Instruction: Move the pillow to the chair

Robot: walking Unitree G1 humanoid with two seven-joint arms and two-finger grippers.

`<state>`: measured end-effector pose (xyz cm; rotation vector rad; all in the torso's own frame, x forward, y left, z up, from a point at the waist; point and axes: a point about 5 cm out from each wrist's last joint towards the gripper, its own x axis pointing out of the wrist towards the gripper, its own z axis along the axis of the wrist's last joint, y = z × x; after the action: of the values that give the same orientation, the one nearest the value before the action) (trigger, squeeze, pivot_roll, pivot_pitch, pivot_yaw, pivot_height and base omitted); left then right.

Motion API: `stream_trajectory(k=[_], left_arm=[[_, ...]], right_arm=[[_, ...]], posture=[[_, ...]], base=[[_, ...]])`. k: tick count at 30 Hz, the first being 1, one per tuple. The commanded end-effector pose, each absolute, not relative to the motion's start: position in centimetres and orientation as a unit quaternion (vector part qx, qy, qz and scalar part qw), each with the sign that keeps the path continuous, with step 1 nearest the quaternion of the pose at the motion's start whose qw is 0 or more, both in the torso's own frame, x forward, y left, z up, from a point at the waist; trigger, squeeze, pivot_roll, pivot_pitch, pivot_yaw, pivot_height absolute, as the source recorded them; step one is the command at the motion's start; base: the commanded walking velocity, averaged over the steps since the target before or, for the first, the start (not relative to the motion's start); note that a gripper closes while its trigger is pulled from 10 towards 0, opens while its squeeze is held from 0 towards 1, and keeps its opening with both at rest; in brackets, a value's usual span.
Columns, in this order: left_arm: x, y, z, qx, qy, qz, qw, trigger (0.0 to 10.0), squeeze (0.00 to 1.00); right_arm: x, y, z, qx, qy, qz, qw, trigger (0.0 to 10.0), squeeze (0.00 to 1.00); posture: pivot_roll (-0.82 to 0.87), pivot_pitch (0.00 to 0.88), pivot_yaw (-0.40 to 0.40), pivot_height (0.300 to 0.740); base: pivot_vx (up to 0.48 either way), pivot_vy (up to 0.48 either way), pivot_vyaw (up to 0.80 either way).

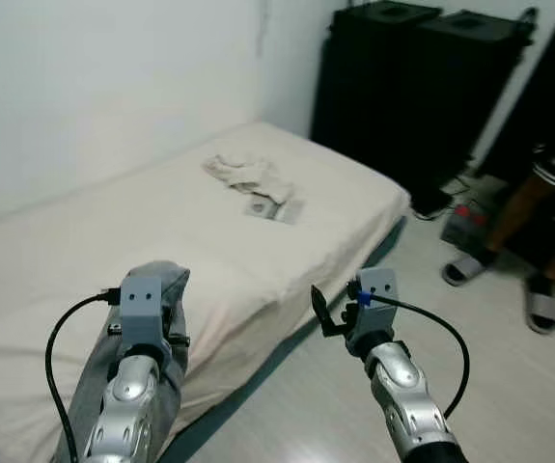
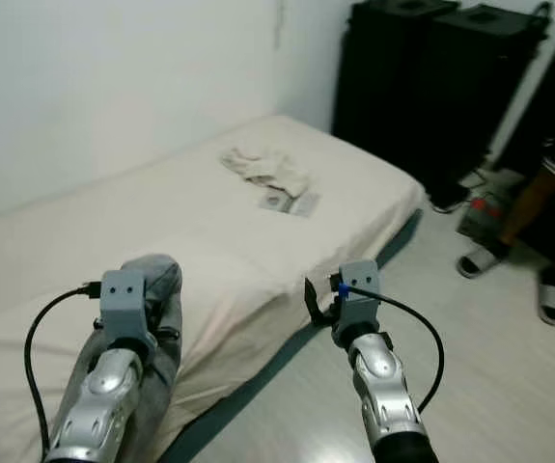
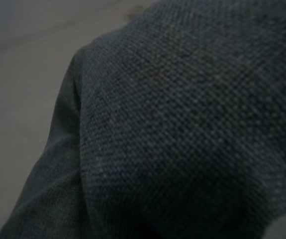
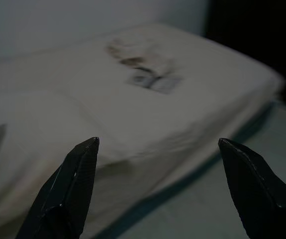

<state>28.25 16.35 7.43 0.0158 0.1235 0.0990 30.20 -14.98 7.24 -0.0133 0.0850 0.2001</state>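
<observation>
A grey woven pillow [image 1: 169,282] hangs along my left arm [image 1: 127,391] at the near edge of the bed [image 1: 258,260]. Its coarse fabric [image 3: 182,124] lies right up against the left wrist camera and hides the left gripper. My right gripper [image 1: 327,313] is held over the floor just off the bed's edge. It is open, with its two black fingertips [image 4: 85,149] wide apart and nothing between them.
A crumpled white cloth [image 1: 248,176] and a paper [image 1: 275,208] lie further up the bed. Tall black cabinets [image 1: 412,87] stand at its far end. A person's legs in slippers [image 1: 542,299] stand on the pale floor [image 1: 509,386] at the right.
</observation>
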Motion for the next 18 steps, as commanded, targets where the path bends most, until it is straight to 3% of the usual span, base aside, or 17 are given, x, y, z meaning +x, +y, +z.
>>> stream_trajectory(k=[1, 18], left_arm=[[28.64, 16.38, 8.57, 0.013, 0.029, 0.048, 0.998, 10.0, 0.0], [28.56, 16.71, 8.72, 0.015, 0.024, 0.06, 0.998, 10.0, 0.0]], right_arm=[[30.18, -14.67, 6.94, -0.009, 0.053, 0.104, 0.993, 10.0, 0.0], [30.12, -14.52, 6.81, -0.01, 0.057, 0.107, 0.993, 10.0, 0.0]], posture=[[0.03, 0.048, -0.007, 0.74], [0.03, 0.052, -0.011, 0.74]], base=[[0.0, 0.0, -0.8], [0.0, 0.0, -0.8]])
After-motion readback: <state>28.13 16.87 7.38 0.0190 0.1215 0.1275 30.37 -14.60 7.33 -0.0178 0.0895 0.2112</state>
